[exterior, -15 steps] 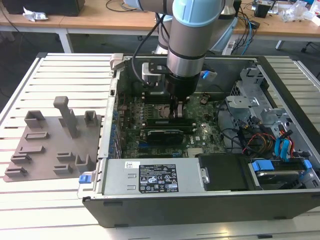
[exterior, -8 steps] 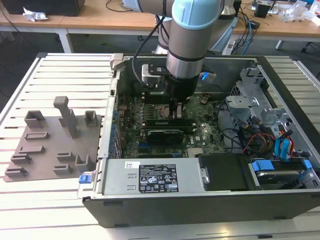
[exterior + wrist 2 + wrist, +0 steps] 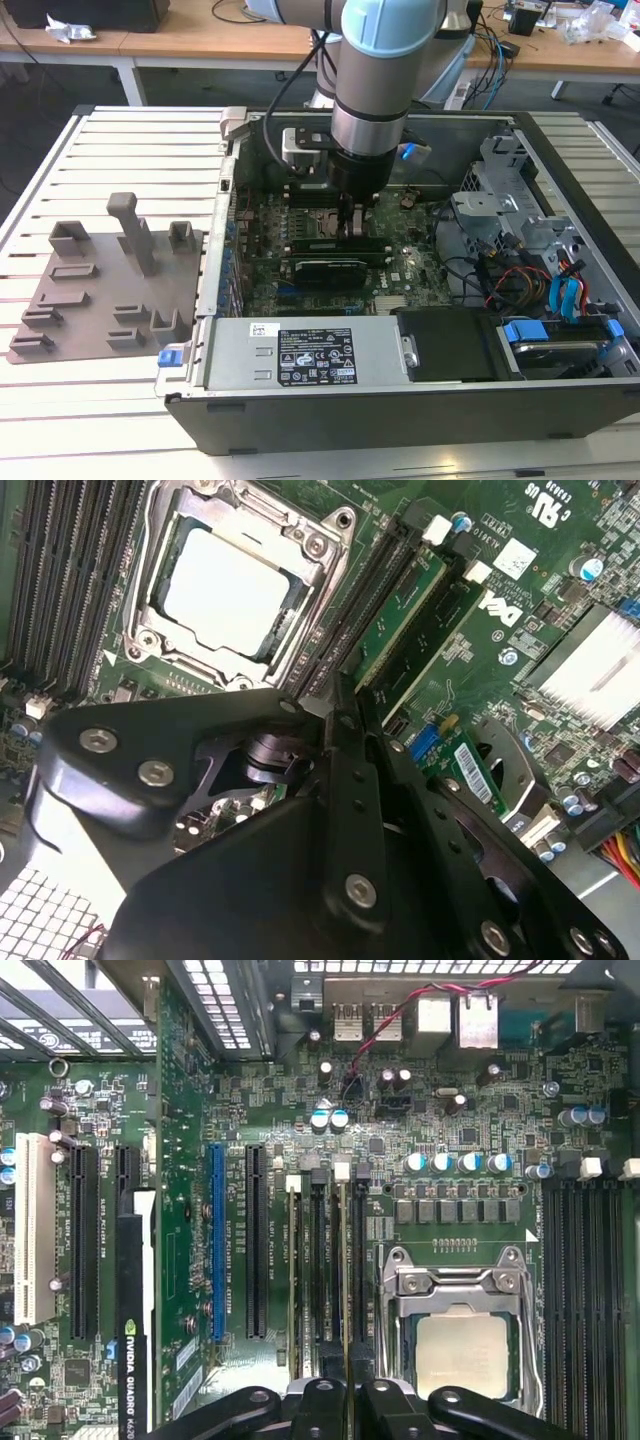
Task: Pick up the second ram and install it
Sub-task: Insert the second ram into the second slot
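In the exterior view the gripper (image 3: 352, 222) reaches into the case (image 3: 400, 410) over the slots; in both wrist views its fingers (image 3: 345, 1400) pinch the ram (image 3: 343, 1280) – seemingly entering its slot – beside the socket (image 3: 235, 580).

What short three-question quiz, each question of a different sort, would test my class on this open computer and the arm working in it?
1. Fill in: the grey tray lies outside the computer case, on the exterior view's ____.
2. True or false: a heatsink covers the CPU socket.
3. Where is the gripper?
A. over the grey tray
B. down inside the case, above the memory slots beside the CPU socket
C. raised well clear of the case

Key: 1 left; 2 false, the processor's bare metal lid is visible; 3 B.
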{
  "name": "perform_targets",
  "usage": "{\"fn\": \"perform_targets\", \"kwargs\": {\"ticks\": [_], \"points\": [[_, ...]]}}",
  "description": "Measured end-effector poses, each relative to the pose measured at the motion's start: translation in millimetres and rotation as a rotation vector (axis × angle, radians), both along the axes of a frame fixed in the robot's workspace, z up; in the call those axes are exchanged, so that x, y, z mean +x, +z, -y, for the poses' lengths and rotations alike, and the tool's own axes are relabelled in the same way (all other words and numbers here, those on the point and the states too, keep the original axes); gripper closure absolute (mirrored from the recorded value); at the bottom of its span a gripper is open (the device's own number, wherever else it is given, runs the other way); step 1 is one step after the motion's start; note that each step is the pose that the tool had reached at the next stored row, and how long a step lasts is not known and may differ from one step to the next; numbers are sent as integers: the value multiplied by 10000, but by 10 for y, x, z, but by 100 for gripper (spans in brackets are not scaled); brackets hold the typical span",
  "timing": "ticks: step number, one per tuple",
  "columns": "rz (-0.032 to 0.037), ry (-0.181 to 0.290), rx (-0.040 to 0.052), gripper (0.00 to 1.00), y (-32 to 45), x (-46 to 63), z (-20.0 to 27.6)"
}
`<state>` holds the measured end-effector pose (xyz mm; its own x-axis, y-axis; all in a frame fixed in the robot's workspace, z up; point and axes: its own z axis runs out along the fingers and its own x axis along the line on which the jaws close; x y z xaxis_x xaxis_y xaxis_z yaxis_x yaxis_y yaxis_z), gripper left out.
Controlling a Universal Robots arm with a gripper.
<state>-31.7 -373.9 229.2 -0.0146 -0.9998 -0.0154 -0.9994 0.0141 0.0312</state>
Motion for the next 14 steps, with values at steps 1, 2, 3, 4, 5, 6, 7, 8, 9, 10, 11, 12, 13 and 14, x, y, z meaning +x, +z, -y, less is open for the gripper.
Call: {"fn": "perform_targets", "kwargs": {"ticks": [1,2,3,4,5,6,7,8,9,10,11,12,13,14], "points": [[-1,2,2,87,-1,-7,-1],[-3,2,3,87,-1,-9,0],[-2,1,3,87,-1,-10,1],[-1,-1,4,87,-1,-11,3],[-2,-2,3,87,-1,-11,7],[-4,-1,2,87,-2,-10,9],[-4,-1,-1,87,-5,-11,10],[-5,-1,-3,87,-8,-11,10],[-6,0,-3,87,-16,-11,10],[-5,-1,-1,87,-21,-11,9],[-4,-1,1,87,-23,-10,9],[-3,-1,1,87,-23,-10,9],[5,-1,14,87,-10,-10,7],[1,-2,3,87,20,-11,9]]}}
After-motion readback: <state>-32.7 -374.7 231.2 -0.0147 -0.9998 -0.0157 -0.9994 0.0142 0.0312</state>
